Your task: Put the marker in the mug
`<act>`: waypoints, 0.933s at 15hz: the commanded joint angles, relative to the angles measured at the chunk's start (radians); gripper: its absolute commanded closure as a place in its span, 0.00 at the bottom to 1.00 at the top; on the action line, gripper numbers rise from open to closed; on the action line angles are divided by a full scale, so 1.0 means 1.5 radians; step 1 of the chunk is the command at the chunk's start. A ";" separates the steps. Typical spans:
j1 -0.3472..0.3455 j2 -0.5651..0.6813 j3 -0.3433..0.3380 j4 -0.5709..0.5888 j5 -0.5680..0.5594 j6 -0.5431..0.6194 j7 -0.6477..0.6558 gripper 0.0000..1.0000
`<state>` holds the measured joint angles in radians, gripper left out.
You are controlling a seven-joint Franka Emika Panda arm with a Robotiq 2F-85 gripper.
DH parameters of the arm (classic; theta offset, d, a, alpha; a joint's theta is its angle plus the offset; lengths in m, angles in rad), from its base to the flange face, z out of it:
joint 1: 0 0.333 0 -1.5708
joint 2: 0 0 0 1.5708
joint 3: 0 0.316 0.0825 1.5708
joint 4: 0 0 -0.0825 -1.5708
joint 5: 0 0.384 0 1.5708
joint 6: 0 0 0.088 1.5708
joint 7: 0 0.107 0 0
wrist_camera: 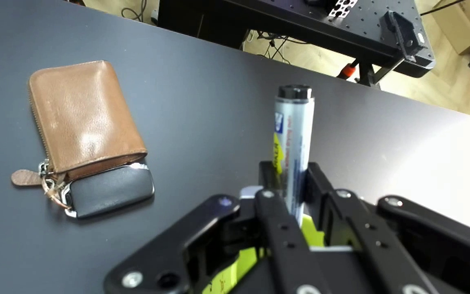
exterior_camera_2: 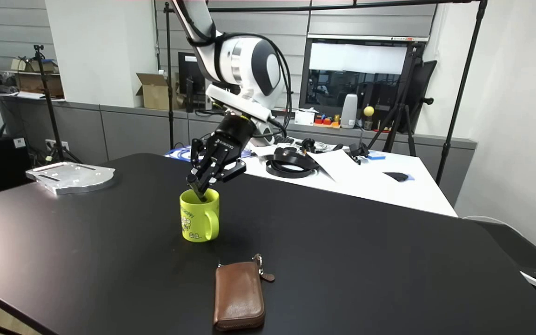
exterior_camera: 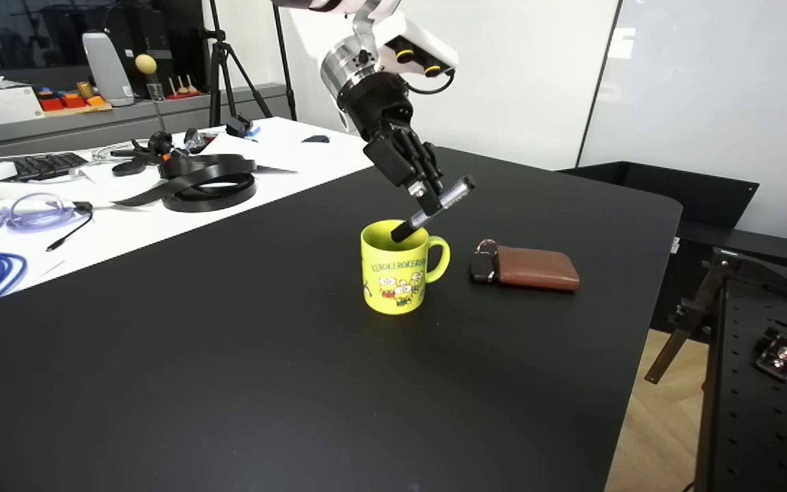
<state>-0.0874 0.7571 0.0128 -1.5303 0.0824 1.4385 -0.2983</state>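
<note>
This looks like a lab, with a tripod (exterior_camera: 215,82), blue cable (exterior_camera: 20,270), keyboard (exterior_camera: 45,166) and perforated black bench (exterior_camera: 769,425).

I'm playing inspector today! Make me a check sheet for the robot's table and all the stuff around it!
Surface: black table, some glare in the wrist view.
Job's things: yellow-green mug, upright on the table; marker, tilted, lower end at the mug's mouth.
Clutter: brown case, with a black key fob at one end.
Grippers: one gripper, closed on the marker.
Cables: blue cable, coiled on the white side table.
Surroundings: keyboard on that side table; black tripod in the background.
</note>
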 commanded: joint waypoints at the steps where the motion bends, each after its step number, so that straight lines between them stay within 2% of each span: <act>1: 0.001 0.052 0.008 0.082 -0.019 -0.055 -0.001 0.95; 2: 0.002 0.060 0.010 0.093 -0.021 -0.062 -0.004 0.92; 3: 0.001 0.069 0.011 0.105 -0.023 -0.069 -0.008 0.54; 5: -0.001 0.084 0.015 0.126 -0.026 -0.079 -0.019 0.48; 11: -0.002 0.107 0.022 0.163 -0.032 -0.076 -0.052 0.06; 12: 0.003 0.101 0.022 0.156 -0.043 -0.071 -0.059 0.02; 14: 0.018 0.081 0.020 0.135 -0.083 -0.056 -0.071 0.00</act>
<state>-0.0824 0.8946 0.0383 -1.3367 0.0275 1.3565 -0.3832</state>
